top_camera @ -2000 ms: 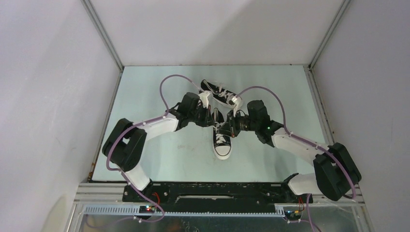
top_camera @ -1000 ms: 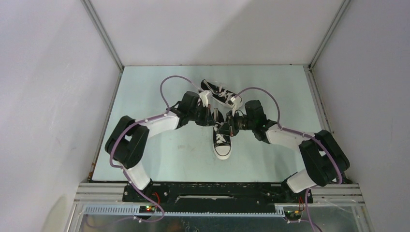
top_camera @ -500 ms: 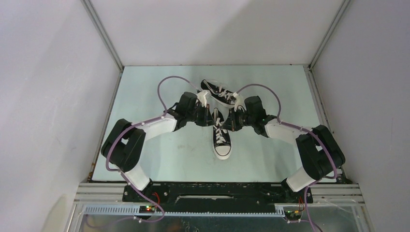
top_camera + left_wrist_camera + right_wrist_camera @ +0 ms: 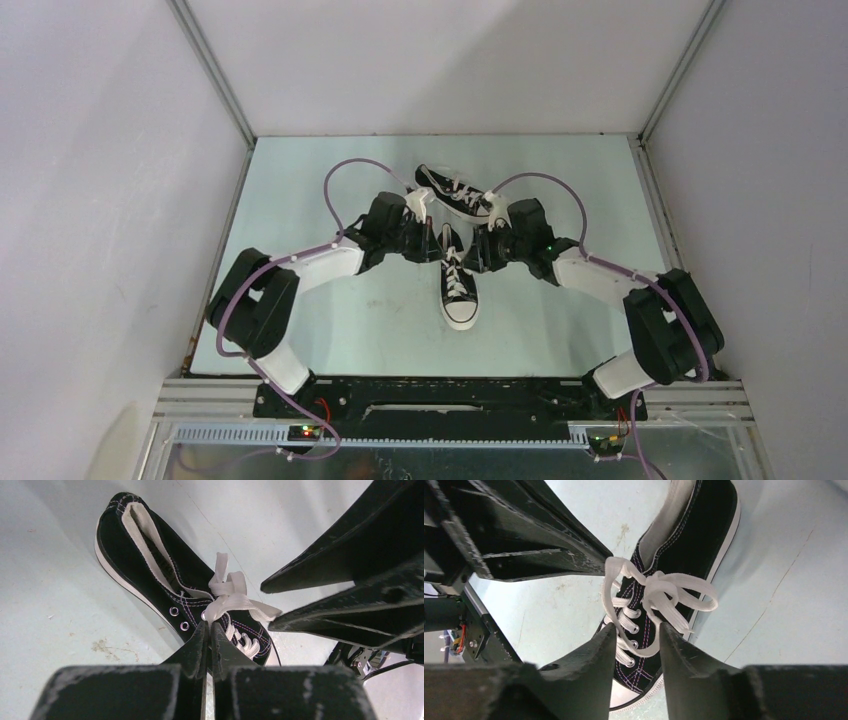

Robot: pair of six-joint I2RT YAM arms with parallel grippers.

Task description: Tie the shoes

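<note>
now, at centre frame, the near shoe (image 4: pixel 458 295) lies toe-down on the counter (image 4: pixel 320 300), with the other shoe (image 4: pixel 452 188) above it. the left claw (image 4: pixel 210 626) is pinched shut on a white lace (image 4: pixel 232 600). the right claw (image 4: pixel 638 627) stands parted, holding nothing, under a loose bow (image 4: pixel 663 591). tightening seems in hand; next probably calls for gripping a loop and pulling outward.

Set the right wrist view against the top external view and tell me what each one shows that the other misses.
Only the right wrist view: the lace looped in a knot over the near shoe, and the gap between the open right gripper fingers. Only the top external view: the second shoe farther back, and the arms' purple cables. Both: the near shoe, with the left gripper and right gripper meeting over its laces.
</note>
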